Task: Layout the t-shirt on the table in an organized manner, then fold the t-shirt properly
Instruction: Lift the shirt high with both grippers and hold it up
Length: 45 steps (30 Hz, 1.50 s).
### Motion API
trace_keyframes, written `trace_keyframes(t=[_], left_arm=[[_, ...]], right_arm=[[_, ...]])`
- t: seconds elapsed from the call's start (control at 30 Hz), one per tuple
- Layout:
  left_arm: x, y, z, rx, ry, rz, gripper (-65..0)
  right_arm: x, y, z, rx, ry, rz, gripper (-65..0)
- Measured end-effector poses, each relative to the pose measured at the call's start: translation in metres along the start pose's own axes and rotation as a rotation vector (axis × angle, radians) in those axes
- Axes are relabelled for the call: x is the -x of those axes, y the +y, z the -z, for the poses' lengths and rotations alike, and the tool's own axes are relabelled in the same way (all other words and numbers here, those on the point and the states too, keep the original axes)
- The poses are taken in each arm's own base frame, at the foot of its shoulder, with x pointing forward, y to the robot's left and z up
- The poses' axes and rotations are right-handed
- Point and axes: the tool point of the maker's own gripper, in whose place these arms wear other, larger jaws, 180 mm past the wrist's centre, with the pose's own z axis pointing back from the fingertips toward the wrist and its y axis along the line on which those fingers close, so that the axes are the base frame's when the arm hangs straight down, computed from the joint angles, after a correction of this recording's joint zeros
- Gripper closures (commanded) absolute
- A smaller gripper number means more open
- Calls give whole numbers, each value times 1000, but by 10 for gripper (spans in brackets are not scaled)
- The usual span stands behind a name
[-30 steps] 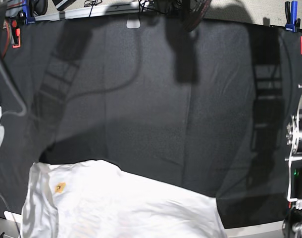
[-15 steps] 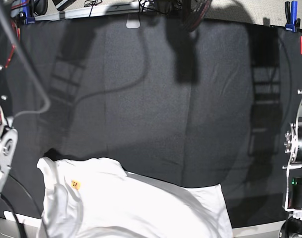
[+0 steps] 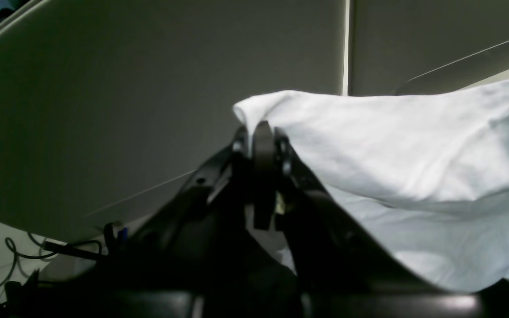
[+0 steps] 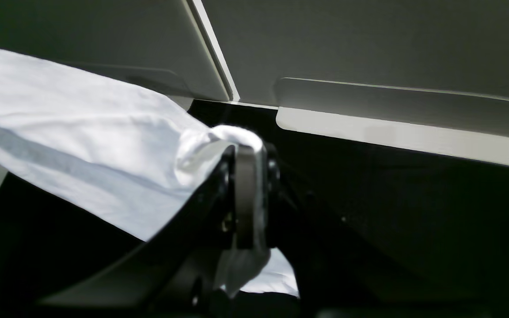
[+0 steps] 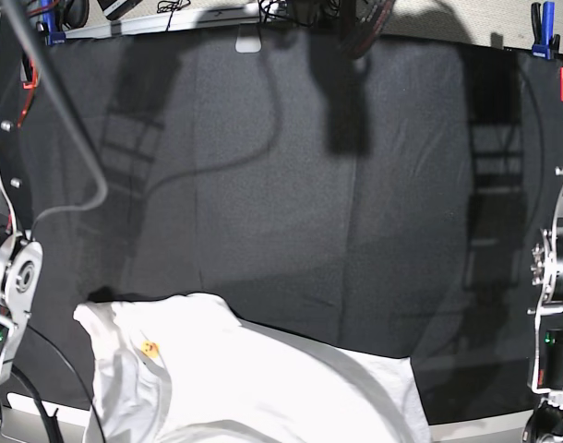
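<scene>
**Shirt held at both corners**

We see the t-shirt (image 5: pixel 254 383) at 6 o'clock on the table (image 5: pixel 291 185), long axis running 9 to 3; left gripper (image 3: pixel 261 137) and right gripper (image 4: pixel 248 152) each clamped on its white cloth.

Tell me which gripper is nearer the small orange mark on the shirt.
Right. The mark sits near the shirt end on the base view's left, the end the right gripper pinches; the left gripper pinches the opposite end.

Robot lab, black-clothed table (image 5: pixel 355 231), blue clamps (image 5: pixel 543 28) (loose cables)
</scene>
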Motion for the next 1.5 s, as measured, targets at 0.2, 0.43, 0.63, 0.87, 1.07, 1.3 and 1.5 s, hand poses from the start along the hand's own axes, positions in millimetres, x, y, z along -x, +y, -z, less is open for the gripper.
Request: trace_keyframes(t=[0.2,0.43,0.63,0.87,1.07,1.3,1.5], left_arm=[[0,0,0,0,1,0,0],[20,0,-1,1,112,0,0],[37,6,-5,-10,193,0,0],[89,4,-7,34,276,-68,0],[158,-25,-7,116,394,-104,0],[153,-39,-17,143,339,-78,0],[172,-55,-28,149,327,-77,0]], right_arm=[[-7,19,-1,-103,-38,-25,0],[-1,29,-3,-165,-5,-29,0],[1,11,-13,-126,-4,-23,0],[1,9,-16,-129,-8,-45,0],[28,5,-8,-136,35,-26,0],[49,8,1,-150,17,-9,0],[72,15,1,-130,-3,-70,0]])
